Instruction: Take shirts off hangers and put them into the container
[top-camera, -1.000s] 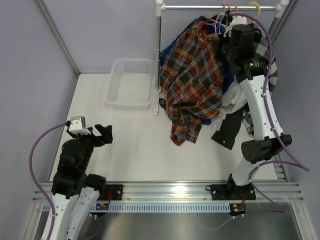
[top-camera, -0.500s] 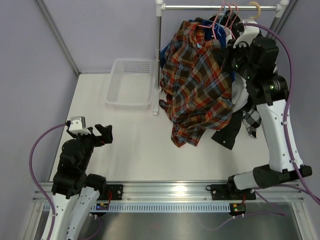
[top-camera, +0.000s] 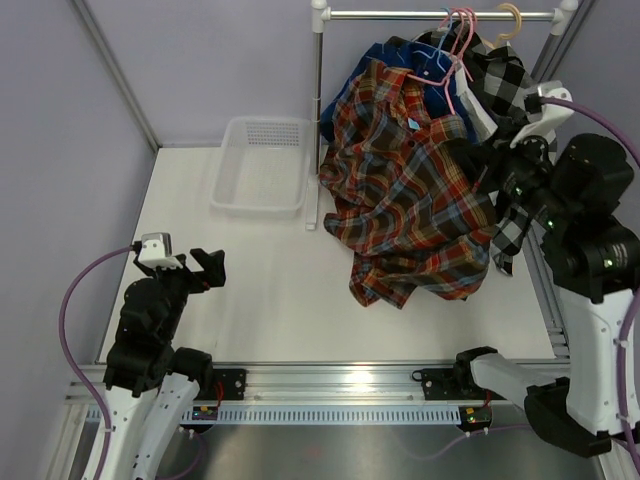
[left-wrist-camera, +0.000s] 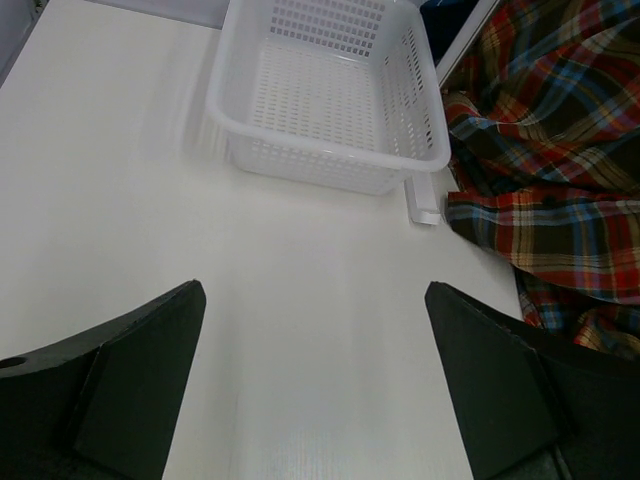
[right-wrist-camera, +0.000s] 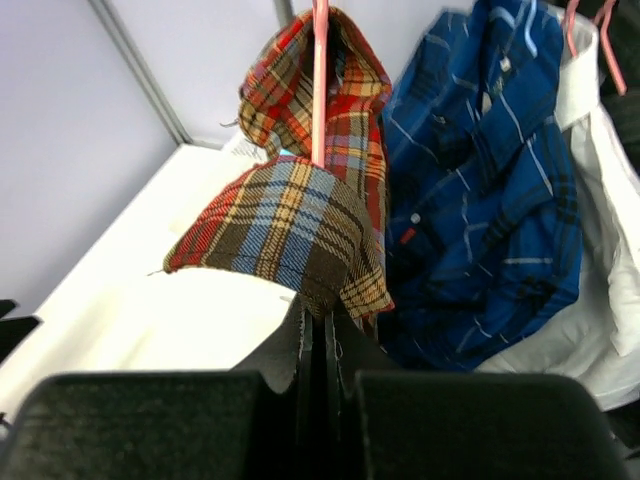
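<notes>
Well, barely anything was done, by my reckoning: the container (top-camera: 256, 208) at the far left sat with nothing in it. The right gripper (right-wrist-camera: 318, 325) was pinched tight on a fold of the plaid shirt (top-camera: 415, 200), which was not yet off its pink hanger (right-wrist-camera: 320, 60). The blue shirt (right-wrist-camera: 490, 180) and more hung behind it. The left gripper (left-wrist-camera: 315, 300), jaws spread wide and holding nothing, hovered at the near left.

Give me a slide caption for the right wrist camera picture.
Right claw pinching a fold of the plaid shirt below its pink hanger, blue shirt alongside.
</notes>
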